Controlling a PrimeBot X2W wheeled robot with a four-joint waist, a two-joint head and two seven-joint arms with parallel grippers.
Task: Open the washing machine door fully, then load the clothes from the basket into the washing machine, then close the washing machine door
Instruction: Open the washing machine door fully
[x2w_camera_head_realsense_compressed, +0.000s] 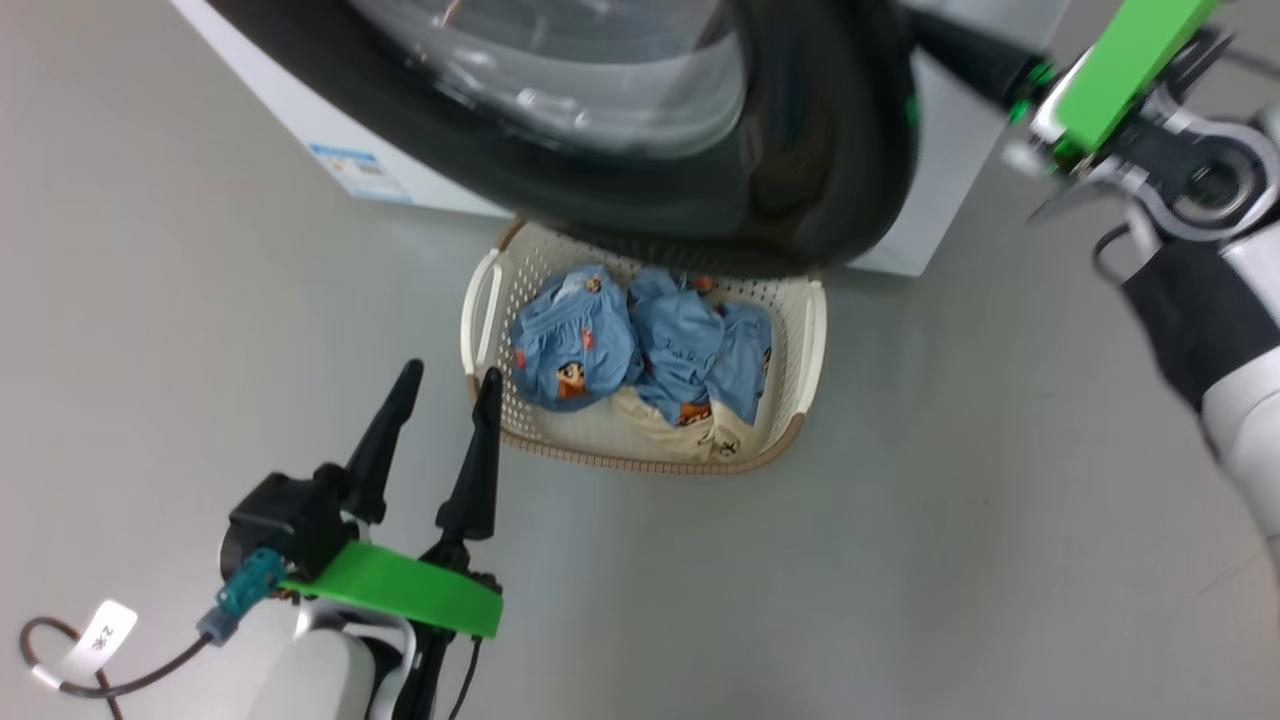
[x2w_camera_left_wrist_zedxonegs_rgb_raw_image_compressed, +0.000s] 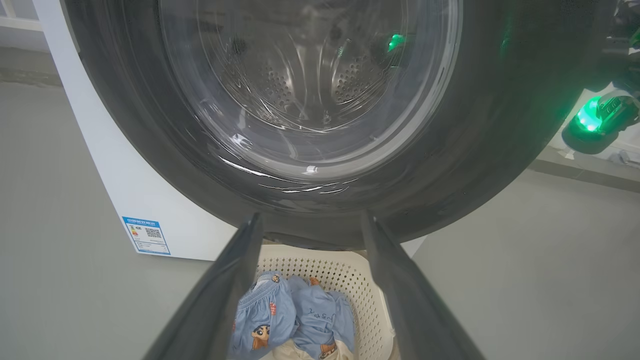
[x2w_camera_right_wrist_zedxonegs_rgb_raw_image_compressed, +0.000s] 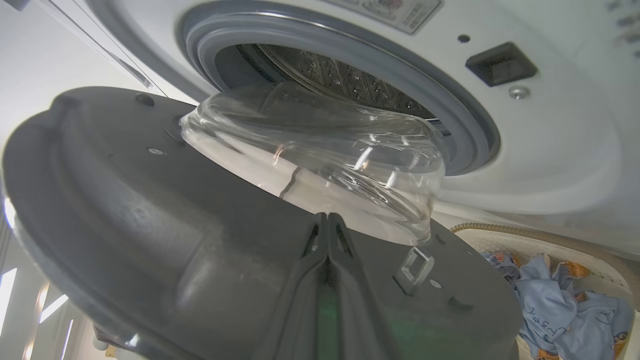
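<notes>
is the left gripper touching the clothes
Apart. Head view: the open left gripper ends by the basket rim, bare basket showing between its fingers and the clothes.

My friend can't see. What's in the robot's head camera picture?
A cream basket of blue cartoon-print clothes sits on the grey floor, its far edge hidden behind the black-ringed washing machine door. The open left pincer is beside the basket.

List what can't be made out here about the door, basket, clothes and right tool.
- Head view: the basket's far end is hidden under the door.
- Head view: the right tool's fingertips are hidden behind the door's rim.
- Clothes: bunched, so the number of pieces can't be counted.
- Label on the washing machine: print too small to read.
</notes>
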